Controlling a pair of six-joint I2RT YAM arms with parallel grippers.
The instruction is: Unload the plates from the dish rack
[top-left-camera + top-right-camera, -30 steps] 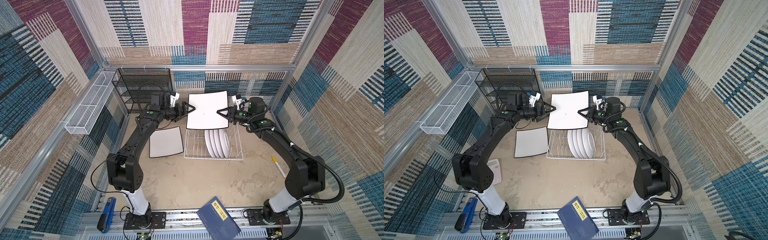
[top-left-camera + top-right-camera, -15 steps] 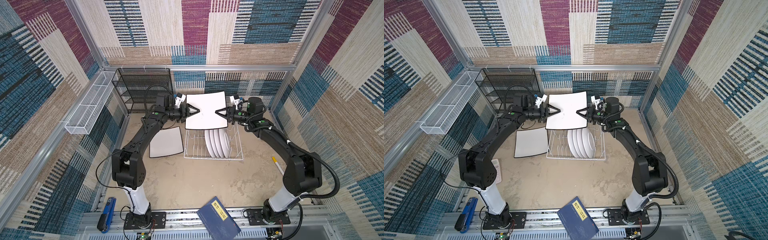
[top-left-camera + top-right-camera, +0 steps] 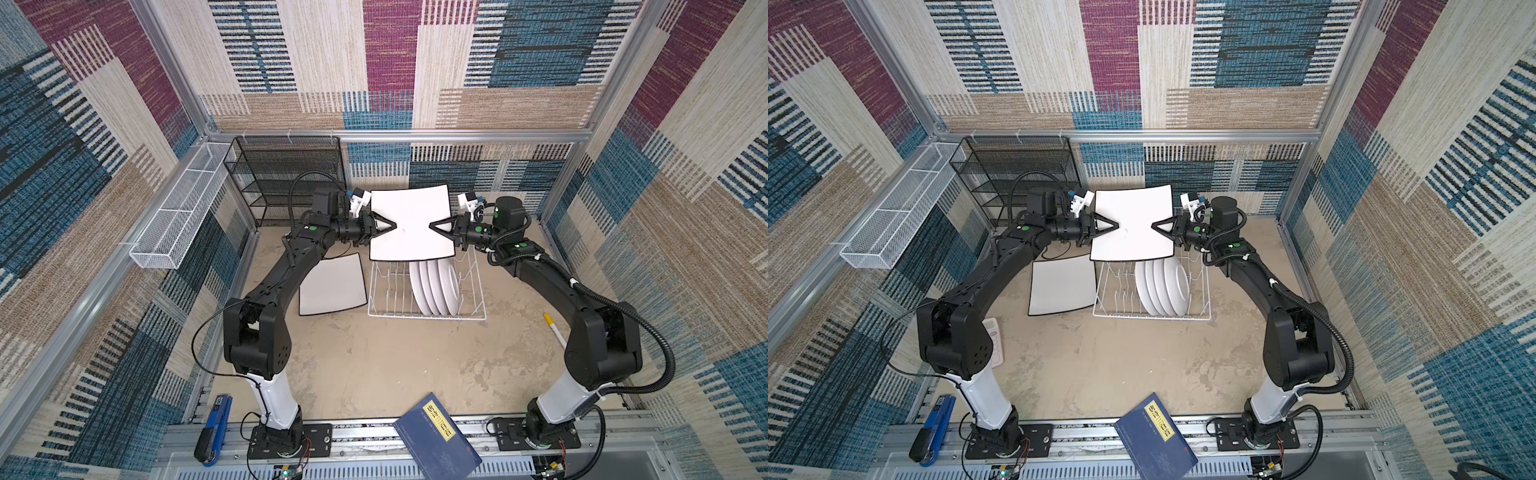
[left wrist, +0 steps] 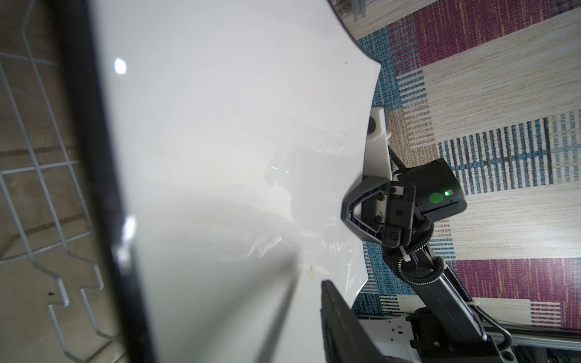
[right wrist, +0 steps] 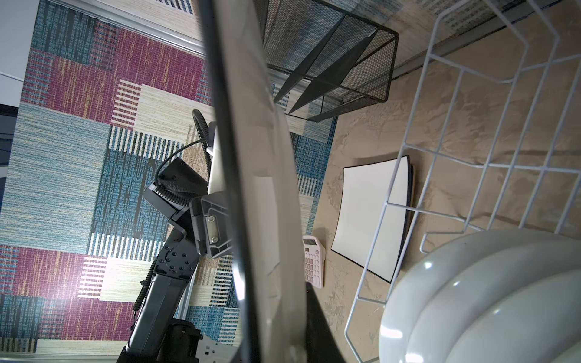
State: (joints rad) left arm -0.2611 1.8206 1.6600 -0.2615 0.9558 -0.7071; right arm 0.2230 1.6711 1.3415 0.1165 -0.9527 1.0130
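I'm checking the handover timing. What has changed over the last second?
The left gripper moved in; its jaws now straddle the left edge of the held square plate, narrowing, grip not yet clear. The right gripper stays shut on the right edge. The dish rack, round plates and lying square plate are unchanged.

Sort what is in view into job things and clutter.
Job: held square plate, flat-lying square plate, round plates, dish rack.
Clutter: blue book, black mesh shelf, white mesh tray, calculator, marker.
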